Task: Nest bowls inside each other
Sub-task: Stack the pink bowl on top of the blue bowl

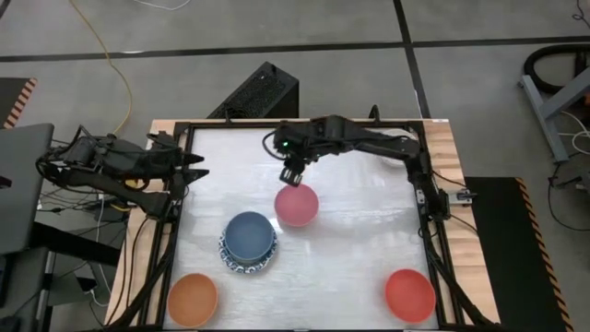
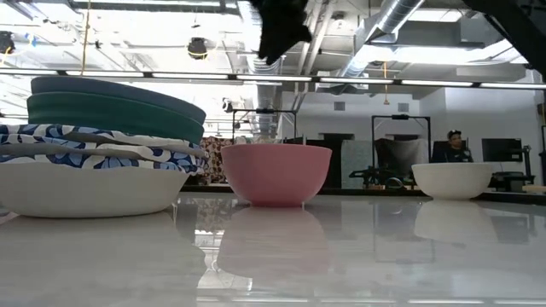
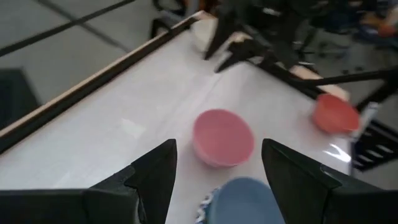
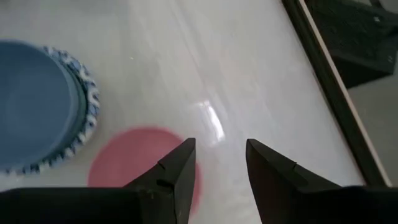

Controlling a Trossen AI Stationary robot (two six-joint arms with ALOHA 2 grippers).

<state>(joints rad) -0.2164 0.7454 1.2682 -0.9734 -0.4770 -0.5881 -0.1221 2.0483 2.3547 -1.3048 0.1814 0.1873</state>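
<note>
One bowl at a time: right hand (image 1: 293, 178), fingers spread and empty, hovers high above the pink bowl (image 1: 296, 205)'s far rim, so I'd drop straight down and pinch that rim squarely.

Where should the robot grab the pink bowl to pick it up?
Probably by its thin rim, from straight above. The pink bowl sits upright and open, alone on the table, and the open right gripper hangs high above its far edge.
</note>
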